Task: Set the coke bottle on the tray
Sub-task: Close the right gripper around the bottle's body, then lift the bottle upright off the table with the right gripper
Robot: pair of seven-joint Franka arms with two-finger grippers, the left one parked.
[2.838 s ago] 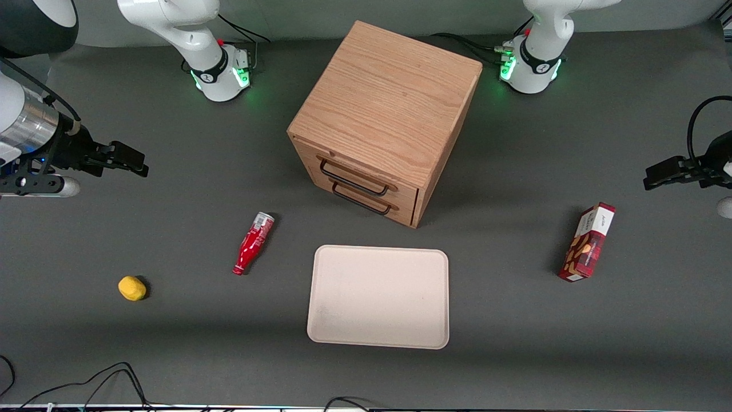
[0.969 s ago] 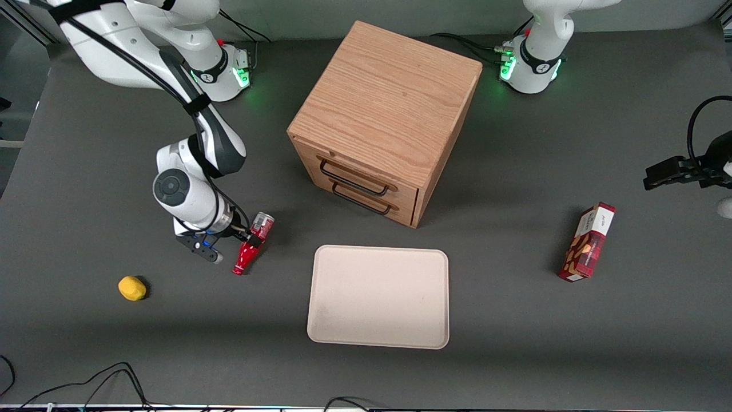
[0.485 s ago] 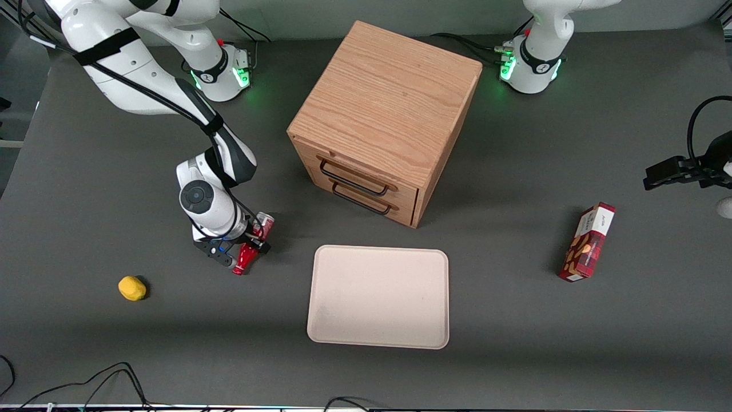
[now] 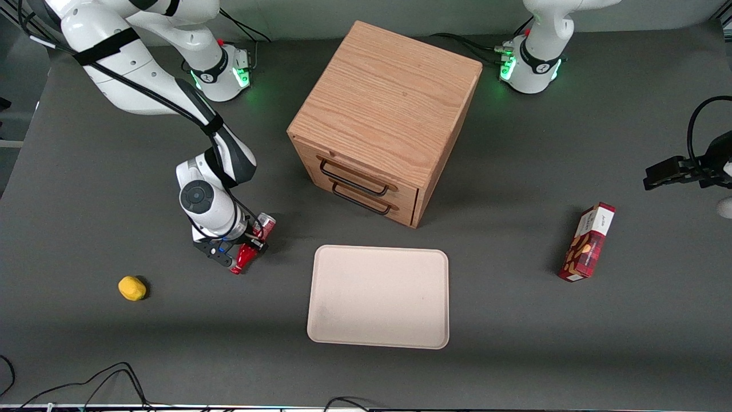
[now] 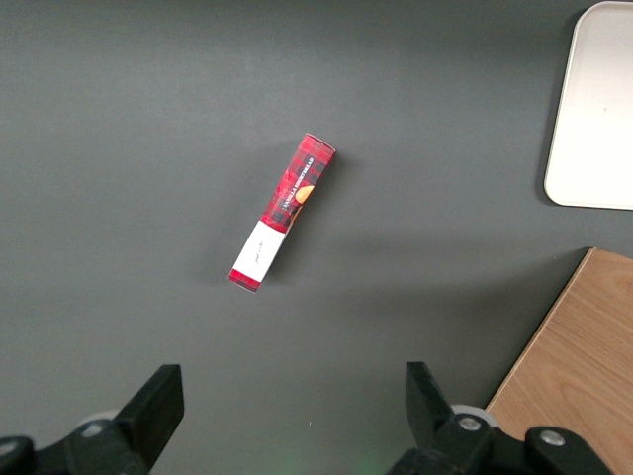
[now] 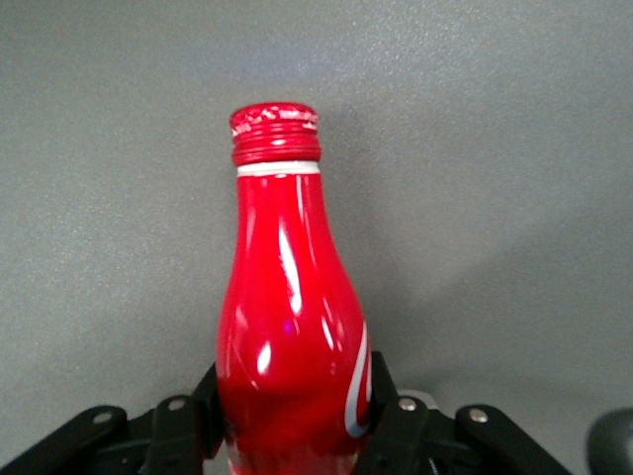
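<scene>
The coke bottle is slim and bright red and lies on its side on the dark table, with its silvery base toward the cabinet and its cap toward the front camera. My right gripper is down over its body, with one finger on each side. In the right wrist view the fingers press against both sides of the bottle, and its red cap points away from the wrist. The pale beige tray lies flat beside the bottle, toward the parked arm's end and a little nearer the front camera. Nothing is on it.
A wooden two-drawer cabinet stands farther from the camera than the tray. A small yellow fruit lies toward the working arm's end. A red snack box lies toward the parked arm's end and also shows in the left wrist view. Cables run along the front edge.
My right arm came in from the table's end, lowered over the bottle and closed its fingers round the body. In the last half second the bottle shifted slightly.
</scene>
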